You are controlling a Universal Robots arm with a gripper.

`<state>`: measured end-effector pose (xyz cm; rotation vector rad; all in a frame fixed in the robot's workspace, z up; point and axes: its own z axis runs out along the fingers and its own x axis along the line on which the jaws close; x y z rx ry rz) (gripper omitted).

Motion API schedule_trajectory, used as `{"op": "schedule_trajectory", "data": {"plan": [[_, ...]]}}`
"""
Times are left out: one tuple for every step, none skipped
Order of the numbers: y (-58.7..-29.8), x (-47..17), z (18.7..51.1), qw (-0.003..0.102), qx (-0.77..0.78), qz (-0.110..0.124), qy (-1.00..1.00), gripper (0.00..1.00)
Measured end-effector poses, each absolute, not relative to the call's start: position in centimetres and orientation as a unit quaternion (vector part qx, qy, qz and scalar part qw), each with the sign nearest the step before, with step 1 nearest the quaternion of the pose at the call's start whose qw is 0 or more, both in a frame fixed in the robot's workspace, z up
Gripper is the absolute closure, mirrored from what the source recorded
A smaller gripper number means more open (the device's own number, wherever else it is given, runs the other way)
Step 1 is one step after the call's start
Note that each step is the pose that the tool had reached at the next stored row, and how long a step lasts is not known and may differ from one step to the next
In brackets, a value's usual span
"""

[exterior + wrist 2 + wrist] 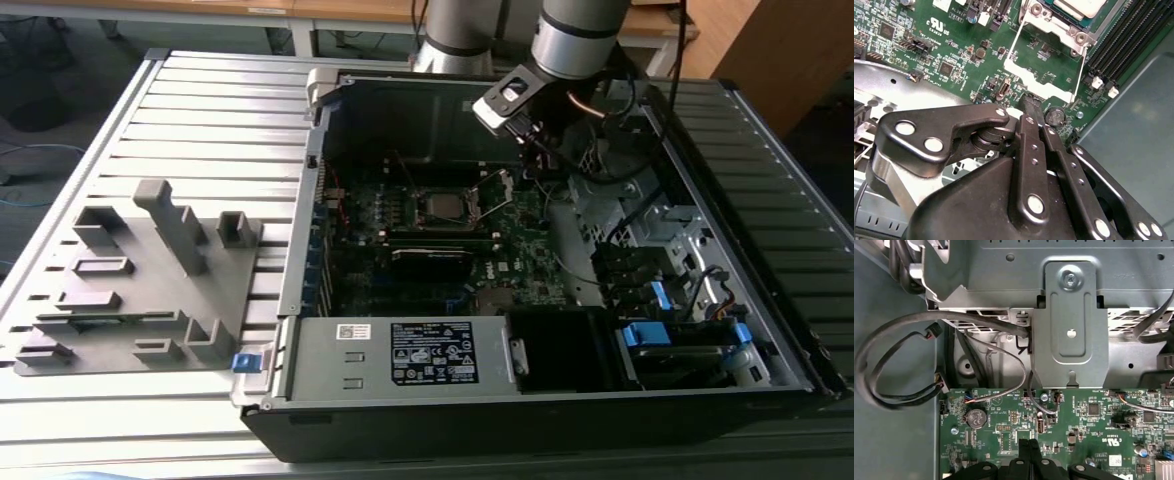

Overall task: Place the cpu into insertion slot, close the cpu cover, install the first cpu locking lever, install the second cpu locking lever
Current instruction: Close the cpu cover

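While gripper (1032, 103) hangs closed, cpu (1080, 6) seated

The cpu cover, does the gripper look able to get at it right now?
Probably yes: the gripper hangs at the free edge of the open cpu cover, and nothing lies between them in the second wrist view.

Exterior view high over open case (507, 425), both wrist views close above its motherboard (954, 50) (1079, 425)
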<state>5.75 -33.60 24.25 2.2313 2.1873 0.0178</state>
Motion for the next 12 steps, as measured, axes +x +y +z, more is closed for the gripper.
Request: {"op": "schedule_trajectory", "data": {"plan": [[-33.60, 5.77, 24.20, 0.008, 0.714, 0.006, 0.700, 0.89], [-33.61, 5.79, 24.17, 0.008, 0.714, 0.006, 0.700, 0.89], [-33.61, 5.80, 24.15, 0.009, 0.714, 0.006, 0.700, 0.89], [-33.61, 5.80, 24.15, 0.009, 0.714, 0.006, 0.700, 0.89], [-33.60, 5.80, 24.15, 0.009, 0.714, 0.006, 0.700, 0.89], [-33.60, 5.80, 24.14, 0.008, 0.714, 0.006, 0.700, 0.89], [-33.60, 5.80, 24.13, 0.008, 0.714, 0.006, 0.700, 0.89], [-33.60, 5.80, 24.13, 0.008, 0.714, 0.006, 0.700, 0.89], [-33.60, 5.79, 24.12, 0.008, 0.714, 0.006, 0.700, 0.89], [-33.60, 5.74, 24.10, 0.008, 0.714, 0.006, 0.700, 0.89], [-33.60, 5.60, 24.07, 0.008, 0.714, 0.006, 0.700, 0.89], [-33.60, 5.44, 24.07, 0.008, 0.714, 0.006, 0.700, 0.89]]}}
